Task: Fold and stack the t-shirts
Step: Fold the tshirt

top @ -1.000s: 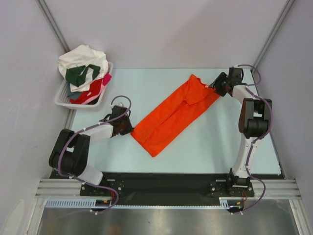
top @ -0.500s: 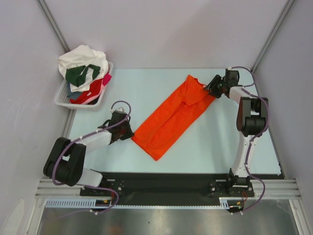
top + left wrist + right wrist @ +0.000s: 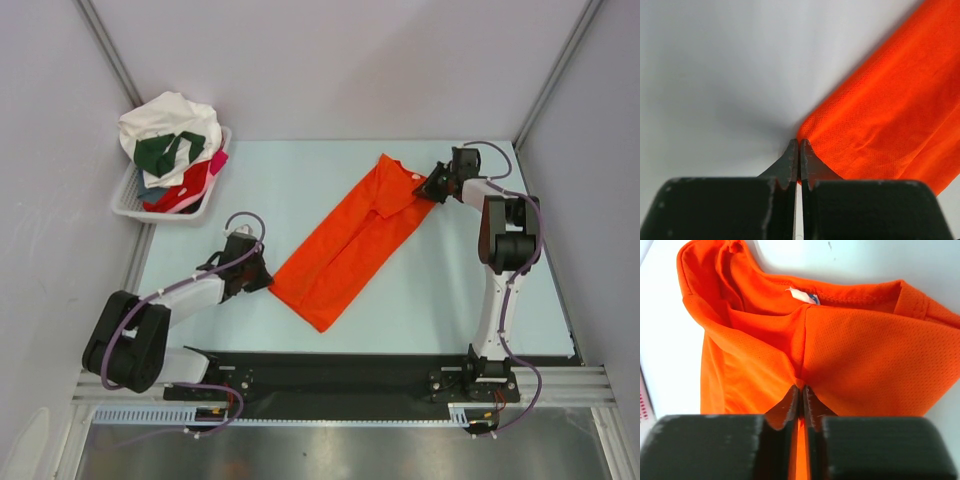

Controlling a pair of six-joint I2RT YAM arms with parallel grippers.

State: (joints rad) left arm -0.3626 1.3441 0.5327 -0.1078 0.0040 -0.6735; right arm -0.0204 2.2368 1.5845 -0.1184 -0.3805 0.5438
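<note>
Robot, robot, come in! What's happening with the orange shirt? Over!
Left pincer shut on orange t-shirt, near corner. Right pincer shut at its collar end. Shirt a long diagonal strip. Basket far left, apart.

Both the left arm [image 3: 190, 292] and the right arm [image 3: 492, 315] have glossy white link shells between bulky black joint housings, on black base mounts. A purplish-grey cable loops loosely along each. Seen close in the wrist views, the left gripper [image 3: 799, 142] and right gripper [image 3: 801, 388] are matte black: blocky bodies, slim tapering fingers [image 3: 789, 162], edges scuffed with pale chips
</note>
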